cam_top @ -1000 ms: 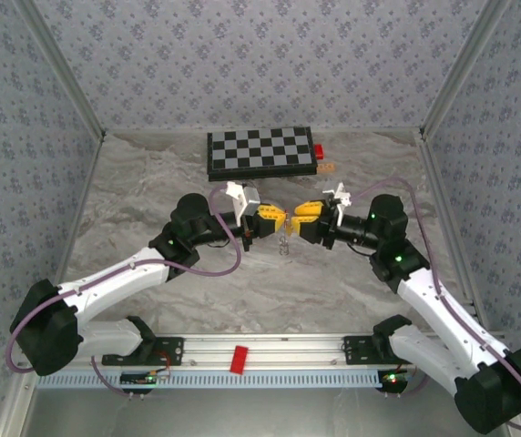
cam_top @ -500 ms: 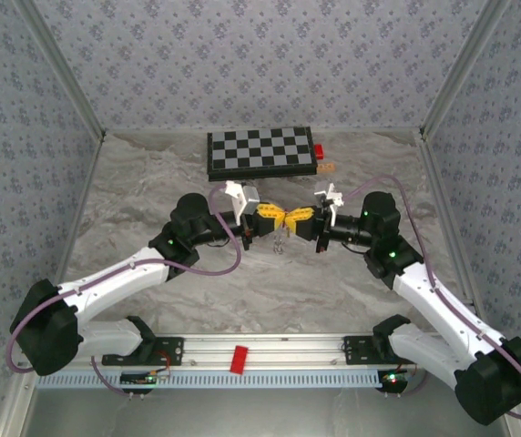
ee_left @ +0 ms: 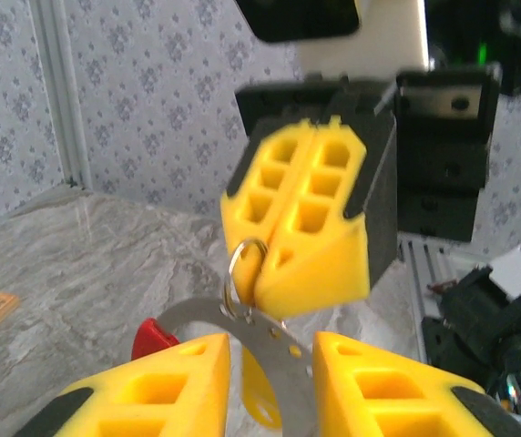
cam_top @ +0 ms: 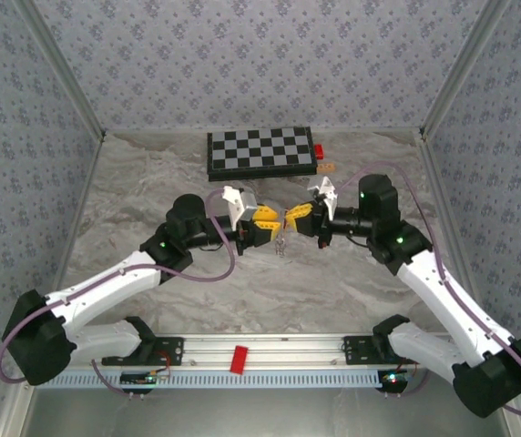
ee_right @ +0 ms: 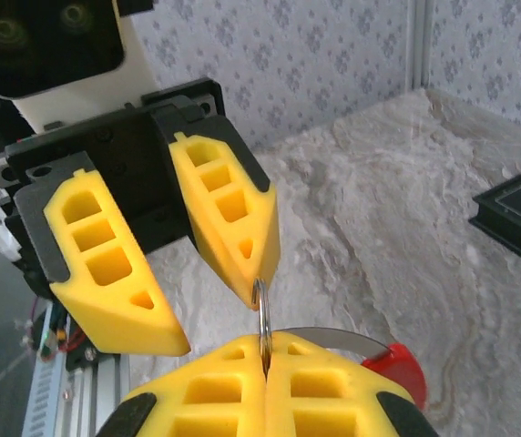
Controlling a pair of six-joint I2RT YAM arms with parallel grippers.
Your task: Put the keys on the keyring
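Above the table's middle, my right gripper [ee_right: 263,350] is shut on a small wire ring [ee_right: 260,309]. That ring links to the keyring [ee_left: 191,309], a thin grey band with holes and a red section [ee_left: 156,335]. My left gripper [ee_left: 270,350] is open with the band hanging between its fingers, and one fingertip [ee_right: 259,269] touches the top of the wire ring. A yellow key [ee_left: 259,401] dangles under the band. From above, the left gripper [cam_top: 265,223] and the right gripper [cam_top: 299,218] meet tip to tip.
A chessboard [cam_top: 261,150] lies at the back of the marble table, with a small red block [cam_top: 319,151] and a flat orange piece [cam_top: 326,168] at its right end. An aluminium rail [cam_top: 242,350] runs along the front edge. Patterned walls close three sides.
The two grippers, close together a second ago, are still close together over the table's middle. The right arm turned its wrist, and the left arm moved slightly left.
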